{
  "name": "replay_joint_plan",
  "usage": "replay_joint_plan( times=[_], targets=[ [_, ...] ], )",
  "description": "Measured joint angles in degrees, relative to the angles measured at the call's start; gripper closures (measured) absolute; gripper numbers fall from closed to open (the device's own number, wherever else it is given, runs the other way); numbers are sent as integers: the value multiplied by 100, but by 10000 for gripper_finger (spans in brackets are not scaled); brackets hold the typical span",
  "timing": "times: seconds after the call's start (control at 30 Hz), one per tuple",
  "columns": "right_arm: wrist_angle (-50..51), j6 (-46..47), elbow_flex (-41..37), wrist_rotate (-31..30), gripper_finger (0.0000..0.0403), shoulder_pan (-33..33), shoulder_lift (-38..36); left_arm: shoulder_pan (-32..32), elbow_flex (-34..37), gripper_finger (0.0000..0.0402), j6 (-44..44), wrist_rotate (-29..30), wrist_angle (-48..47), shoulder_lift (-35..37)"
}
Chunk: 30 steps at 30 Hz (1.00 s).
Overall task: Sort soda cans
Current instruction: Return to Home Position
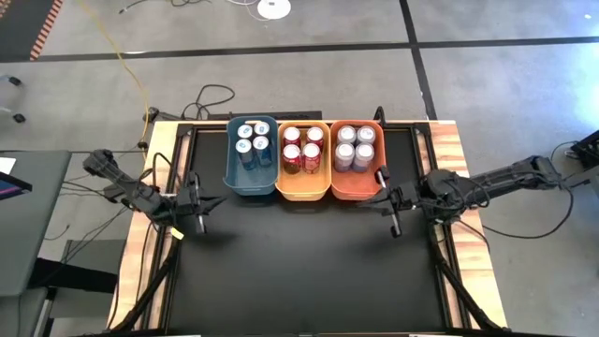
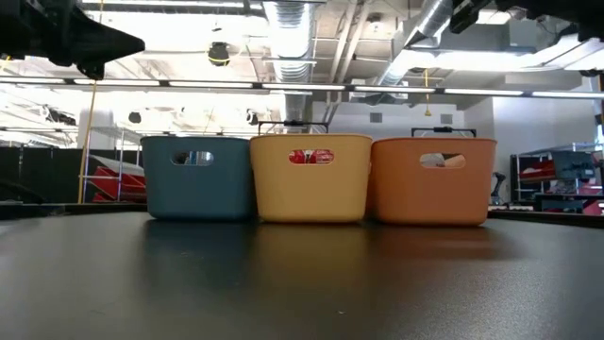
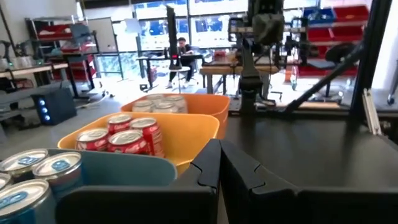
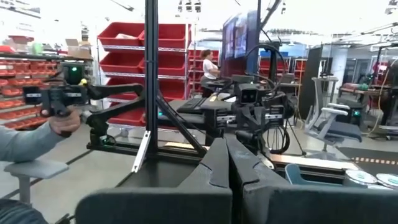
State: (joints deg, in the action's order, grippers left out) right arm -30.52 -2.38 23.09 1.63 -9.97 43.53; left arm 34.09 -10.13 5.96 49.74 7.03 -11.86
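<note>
Black table top [image 1: 299, 271] carries three bins in a row along its far edge, side by side and touching or nearly so: a blue bin [image 1: 250, 178] on the left, a yellow bin [image 1: 302, 185] in the middle and an orange bin [image 1: 355, 185] on the right. Four blue soda cans [image 1: 252, 138] stand upright in the blue bin, four red soda cans [image 1: 302, 148] in the yellow bin and four silver-grey soda cans [image 1: 355, 145] in the orange bin. All are packed two by two with their silver tops up. In the low view a red can shows through the handle slot of the yellow bin.

The left gripper [image 1: 208, 201] hangs above the table just near and left of the blue bin and points to the right. Its fingers are pressed together with nothing between them. The right gripper [image 1: 382, 198] hangs just near and right of the orange bin and points to the left. Its fingers are likewise together and empty. Neither gripper touches a bin or a can.

Beyond the table, the right wrist view shows a person's hand [image 4: 61, 122] in a grey sleeve holding a dark device.
</note>
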Motion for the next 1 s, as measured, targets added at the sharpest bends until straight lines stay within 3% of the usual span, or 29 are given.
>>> replay_joint_plan(
  times=[0.37,0.5,0.63,0.83,1.0],
  targets=[
    [1328,-218,-1,-461,403,-345,-949,0,-11,401,-478,-10,-1314,1173],
    [1166,-519,-240,-496,403,-400,-1158,0,-11,401,-497,-3,-1376,1173],
    [990,-249,-582,-761,403,-109,-1382,0,-14,401,-497,2,-1375,1172],
    [909,-63,-864,-472,403,158,-1902,0,4,402,-497,2,-1410,1165],
    [1427,-54,-937,-301,403,178,-2569,0,3,401,-502,6,-1323,1165]
  ],
)
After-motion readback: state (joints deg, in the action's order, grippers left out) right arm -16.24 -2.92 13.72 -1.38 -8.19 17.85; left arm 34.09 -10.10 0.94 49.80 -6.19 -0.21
